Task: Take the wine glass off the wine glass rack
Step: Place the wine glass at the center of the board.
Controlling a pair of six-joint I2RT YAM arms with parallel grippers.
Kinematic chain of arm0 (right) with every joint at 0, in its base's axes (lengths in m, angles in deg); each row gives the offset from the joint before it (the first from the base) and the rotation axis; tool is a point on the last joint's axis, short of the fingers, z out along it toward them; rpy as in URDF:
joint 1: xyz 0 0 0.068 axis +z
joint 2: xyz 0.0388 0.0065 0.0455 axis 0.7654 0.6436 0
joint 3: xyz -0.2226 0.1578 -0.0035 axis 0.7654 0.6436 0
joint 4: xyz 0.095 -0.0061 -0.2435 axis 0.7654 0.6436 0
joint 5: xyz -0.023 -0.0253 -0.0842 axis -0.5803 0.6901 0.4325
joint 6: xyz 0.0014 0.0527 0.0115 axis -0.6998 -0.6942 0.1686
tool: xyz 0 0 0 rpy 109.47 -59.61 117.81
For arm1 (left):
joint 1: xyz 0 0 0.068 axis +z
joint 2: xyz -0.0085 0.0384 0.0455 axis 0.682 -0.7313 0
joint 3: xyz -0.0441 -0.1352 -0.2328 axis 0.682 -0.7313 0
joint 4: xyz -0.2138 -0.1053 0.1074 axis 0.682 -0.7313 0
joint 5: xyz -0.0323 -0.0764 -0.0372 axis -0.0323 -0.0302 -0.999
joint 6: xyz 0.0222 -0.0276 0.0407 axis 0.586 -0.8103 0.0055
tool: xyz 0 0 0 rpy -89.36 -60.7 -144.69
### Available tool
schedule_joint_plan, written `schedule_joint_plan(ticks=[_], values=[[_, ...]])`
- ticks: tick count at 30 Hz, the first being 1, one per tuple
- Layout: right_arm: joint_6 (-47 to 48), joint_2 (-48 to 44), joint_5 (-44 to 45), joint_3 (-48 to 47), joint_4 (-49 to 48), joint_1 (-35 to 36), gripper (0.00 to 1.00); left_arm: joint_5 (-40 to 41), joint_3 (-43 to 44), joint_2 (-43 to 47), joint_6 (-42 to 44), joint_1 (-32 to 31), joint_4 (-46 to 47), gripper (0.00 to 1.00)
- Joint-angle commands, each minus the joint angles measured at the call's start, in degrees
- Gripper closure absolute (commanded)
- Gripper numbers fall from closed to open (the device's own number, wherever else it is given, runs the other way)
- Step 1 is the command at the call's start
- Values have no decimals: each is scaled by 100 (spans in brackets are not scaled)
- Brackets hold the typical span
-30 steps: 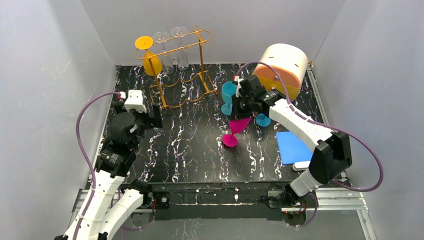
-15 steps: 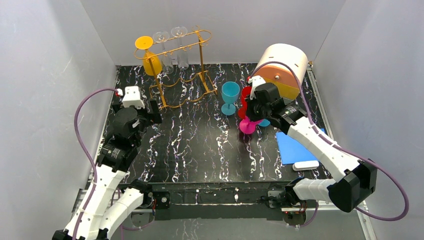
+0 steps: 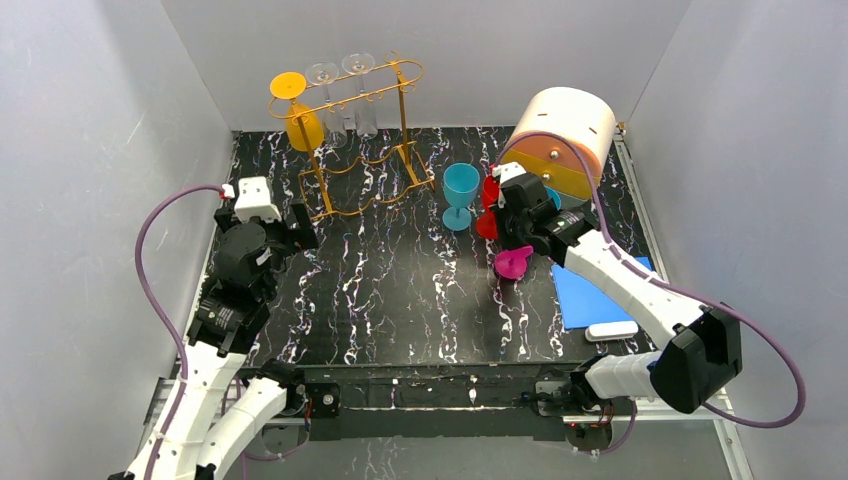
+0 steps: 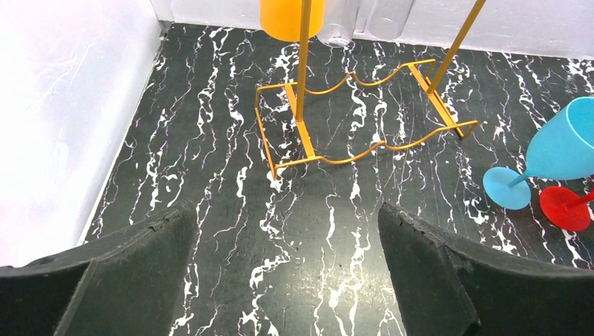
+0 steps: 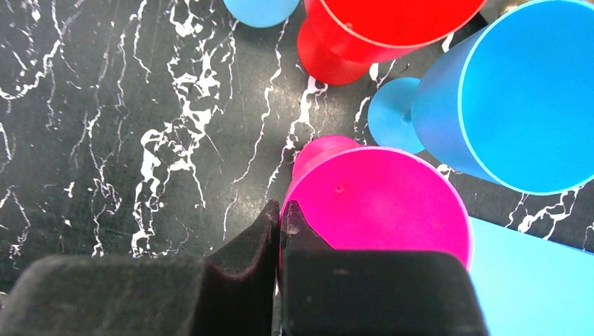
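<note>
Worktop [image 3: 400, 290] first: the rack [image 4: 302, 70] stands at its back-left corner, rails running left to right, with three glasses hanging bowl-down from them. The yellow glass [image 3: 303, 128] hangs at the left end, with two clear glasses [image 3: 340, 122] beside it. Your left pincer [image 4: 287, 217] is the nearer one, jaws spread wide and empty, with the rack straight ahead and the glasses above it. Your right pincer [image 5: 280, 217] is well apart, clamped on the rim of a pink glass [image 5: 378, 203].

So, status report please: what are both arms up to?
Left tool open, facing rack. Right tool shut on pink glass rim. Yellow glass, two clear glasses hanging on rack.
</note>
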Motion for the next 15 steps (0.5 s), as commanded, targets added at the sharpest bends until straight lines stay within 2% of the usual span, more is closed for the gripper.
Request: schedule_joint_plan(ticks=[1,3,5,9,15], values=[[-128,132,118,-54,-37,-4,99,-382,119,79,35,26,-65,2],[-298,157,-231,-122,-197,-9,99,-891,310,-102,48,28,-213,2],[-380,138,-469,-18,-595,-2,99,-921,527,-301,-219,23,-408,2],[-696,363,433,-180,-343,-11,99,-977,694,-416,-206,23,-587,2],[-608,777,615,-580,166,-16,99,-886,806,-396,-37,27,-756,2]])
